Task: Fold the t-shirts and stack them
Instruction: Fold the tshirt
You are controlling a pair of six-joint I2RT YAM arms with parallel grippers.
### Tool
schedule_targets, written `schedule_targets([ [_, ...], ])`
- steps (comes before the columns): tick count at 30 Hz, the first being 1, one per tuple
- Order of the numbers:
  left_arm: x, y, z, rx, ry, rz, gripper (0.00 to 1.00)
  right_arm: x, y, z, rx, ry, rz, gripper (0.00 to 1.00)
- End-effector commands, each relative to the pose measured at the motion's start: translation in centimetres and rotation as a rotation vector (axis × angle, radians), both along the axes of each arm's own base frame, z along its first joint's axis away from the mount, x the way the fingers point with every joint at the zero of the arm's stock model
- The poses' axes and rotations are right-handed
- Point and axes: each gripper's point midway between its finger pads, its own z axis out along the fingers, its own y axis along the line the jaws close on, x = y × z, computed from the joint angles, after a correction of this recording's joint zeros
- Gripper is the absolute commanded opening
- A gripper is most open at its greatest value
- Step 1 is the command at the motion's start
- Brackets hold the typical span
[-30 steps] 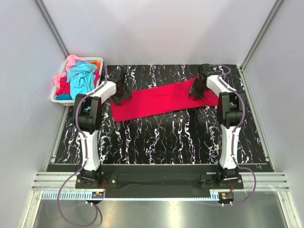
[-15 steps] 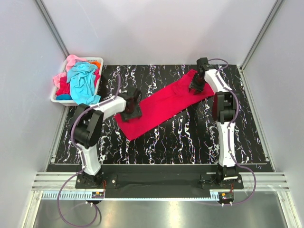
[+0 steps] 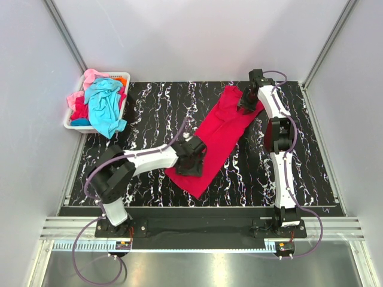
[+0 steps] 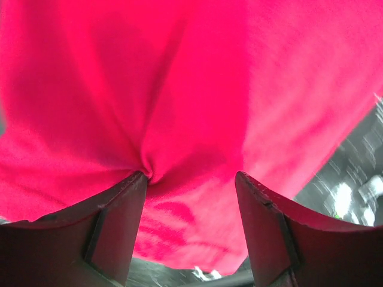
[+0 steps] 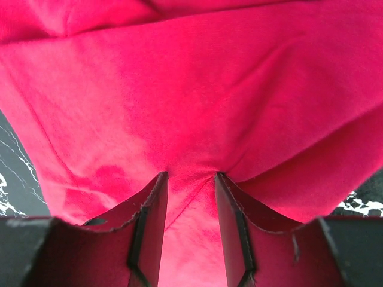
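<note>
The crimson t-shirt (image 3: 218, 134) is lying flat on the desk (image 3: 149, 107), running diag. from near the ctr to the far edge, right of ctr; the left end effector (image 4: 191, 174) is sitting on its near end w/ fingers standing wide, cloth puckering at one tip; can't tell whether it's clamping; the right end effector (image 5: 190, 174) is resting on the far end, fingers part open w/ the cloth lying under the tips; the other t-shirts (image 3: 103, 101), turquoise on top w/ pink and orange behind, are lying heaped in the white basket (image 3: 122, 75) at the far left, well apart.
</note>
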Motion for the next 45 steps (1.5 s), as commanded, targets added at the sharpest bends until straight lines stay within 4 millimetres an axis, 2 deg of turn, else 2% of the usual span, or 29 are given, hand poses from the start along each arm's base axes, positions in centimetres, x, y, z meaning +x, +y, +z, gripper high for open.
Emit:
schedule_targets([
  [1, -11.1, -1.1, -4.6, -0.022, 0.446, -0.250, 0.67, -0.2, 0.1, -1.6, 0.020, 0.037, -0.002, 0.45],
  [2, -11.1, -2.3, -4.0, -0.052, 0.443, -0.321, 0.66, -0.2, 0.2, -1.4, 0.022, 0.034, -0.002, 0.45],
  [5, -12.4, -4.2, -3.7, -0.081, 0.475, -0.428, 0.66, -0.2, 0.4, -1.4, 0.035, 0.035, 0.001, 0.45],
  [9, -12.9, -5.2, -3.4, -0.066, 0.468, -0.475, 0.65, -0.2, 0.3, -1.0, 0.035, 0.031, 0.007, 0.45],
  [13, -12.0, -5.3, -2.5, -0.060, 0.399, -0.466, 0.65, -0.1, 0.4, -0.2, 0.031, 0.011, 0.029, 0.45],
  [16, -10.6, -5.6, -0.4, -0.073, 0.299, -0.457, 0.65, 0.0, 0.3, 1.0, 0.025, -0.012, 0.040, 0.45],
  [17, -10.1, -6.0, 1.2, -0.102, 0.249, -0.457, 0.65, 0.0, 0.4, 1.5, 0.020, -0.020, 0.044, 0.44],
  [20, -8.6, -6.6, 4.1, -0.137, 0.135, -0.460, 0.66, 0.2, -0.4, 3.9, -0.007, -0.065, 0.035, 0.45],
  [22, -7.3, -7.1, 7.4, -0.182, 0.024, -0.459, 0.66, 0.2, -0.6, 6.4, -0.020, -0.108, 0.035, 0.46],
  [23, -6.9, -7.1, 8.5, -0.194, -0.013, -0.462, 0.68, -0.1, -0.8, 6.9, -0.026, -0.109, 0.037, 0.47],
  [24, -6.2, -7.1, 9.5, -0.197, -0.058, -0.452, 0.68, -0.3, -0.9, 9.1, -0.036, -0.145, 0.037, 0.48],
  [25, -5.5, -7.2, 11.6, -0.225, -0.123, -0.447, 0.69, -1.0, -1.5, 10.8, -0.056, -0.166, 0.032, 0.51],
  [28, -4.4, -7.6, 14.7, -0.266, -0.211, -0.431, 0.70, -2.5, -2.0, 12.7, -0.080, -0.190, 0.032, 0.57],
  [29, -3.6, -7.5, 15.3, -0.256, -0.248, -0.416, 0.71, -4.0, -2.2, 13.6, -0.089, -0.195, 0.031, 0.58],
  [31, -1.8, -7.8, 16.2, -0.252, -0.286, -0.380, 0.71, -5.9, -2.4, 14.0, -0.089, -0.200, 0.025, 0.61],
  [32, -0.9, -7.9, 16.3, -0.252, -0.289, -0.355, 0.71, -7.9, -2.4, 11.2, -0.081, -0.153, 0.028, 0.63],
  [33, 0.5, -7.7, 16.4, -0.257, -0.285, -0.321, 0.71, -9.3, -2.3, 14.0, -0.056, -0.220, 0.020, 0.64],
  [34, 1.9, -8.2, 17.1, -0.277, -0.297, -0.296, 0.71, -10.6, -2.2, 13.8, -0.040, -0.225, 0.017, 0.64],
  [35, 3.1, -8.6, 16.1, -0.274, -0.275, -0.268, 0.71, -13.3, -1.9, 10.8, -0.016, -0.169, 0.026, 0.65],
  [36, 5.2, -8.2, 15.9, -0.286, -0.265, -0.220, 0.71, -14.8, -1.6, 12.7, 0.017, -0.216, 0.012, 0.65],
  [37, 6.4, -9.0, 16.9, -0.335, -0.263, -0.204, 0.70, -16.2, -1.2, 12.2, 0.042, -0.208, 0.016, 0.64],
  [38, 8.2, -9.6, 15.4, -0.352, -0.229, -0.153, 0.70, -18.8, -0.5, 9.9, 0.077, -0.158, 0.036, 0.62],
  [39, 10.2, -9.2, 15.2, -0.392, -0.205, -0.111, 0.70, -20.3, 0.3, 10.8, 0.100, -0.183, 0.041, 0.61],
  [40, 11.8, -10.0, 16.2, -0.444, -0.214, -0.096, 0.70, -21.5, 0.8, 10.3, 0.108, -0.175, 0.053, 0.60],
  [41, 13.3, -10.7, 16.0, -0.479, -0.214, -0.074, 0.69, -23.3, 1.2, 8.7, 0.119, -0.141, 0.068, 0.60],
  [42, 15.1, -10.7, 13.8, -0.466, -0.186, -0.048, 0.69, -24.4, 2.1, 9.3, 0.134, -0.160, 0.089, 0.59],
  [43, 16.9, -11.6, 14.7, -0.488, -0.215, -0.039, 0.69, -25.1, 2.4, 9.1, 0.144, -0.157, 0.094, 0.59],
  [44, 18.3, -11.7, 14.4, -0.490, -0.226, -0.024, 0.69, -26.3, 3.2, 9.1, 0.190, -0.167, 0.123, 0.59],
  [45, 19.4, -12.3, 11.7, -0.473, -0.191, -0.016, 0.69, -26.8, 3.9, 9.1, 0.214, -0.173, 0.142, 0.58],
])
